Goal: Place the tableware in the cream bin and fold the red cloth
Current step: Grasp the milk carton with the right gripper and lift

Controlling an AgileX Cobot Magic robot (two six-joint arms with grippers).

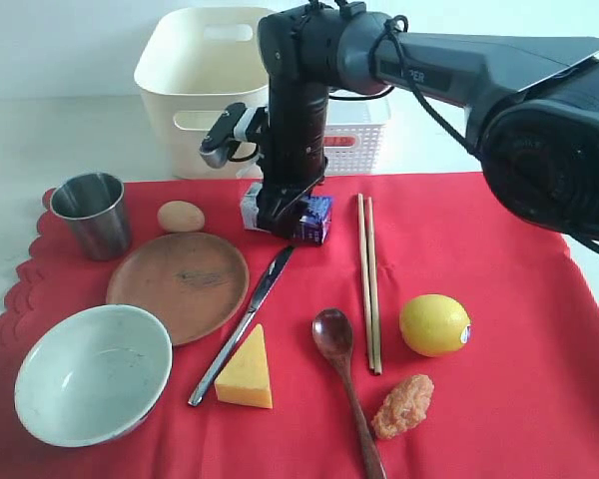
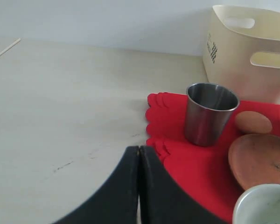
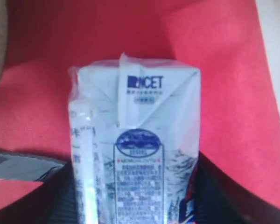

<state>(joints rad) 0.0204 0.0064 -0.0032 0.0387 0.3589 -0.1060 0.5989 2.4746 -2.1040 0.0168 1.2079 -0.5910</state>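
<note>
On the red cloth [image 1: 499,299] lie the steel cup [image 1: 92,212], brown plate [image 1: 178,284], pale bowl [image 1: 93,372], knife [image 1: 245,321], wooden spoon [image 1: 344,379] and chopsticks [image 1: 368,284]. The cream bin [image 1: 195,90] stands behind the cloth at the back left. My right gripper [image 1: 285,215] is down at the cloth's back middle. Its black fingers [image 3: 46,196] press both sides of a blue-and-white milk carton [image 3: 140,140] lying there. My left gripper [image 2: 139,149] is shut and empty, hovering over bare table beside the cloth's scalloped edge [image 2: 154,140], short of the cup [image 2: 210,112].
A white lattice basket [image 1: 354,135] stands right of the cream bin. Food lies among the tableware: an egg [image 1: 181,216], a cheese wedge [image 1: 246,371], a lemon [image 1: 434,324] and a piece of fried chicken. The right arm reaches across the back of the scene.
</note>
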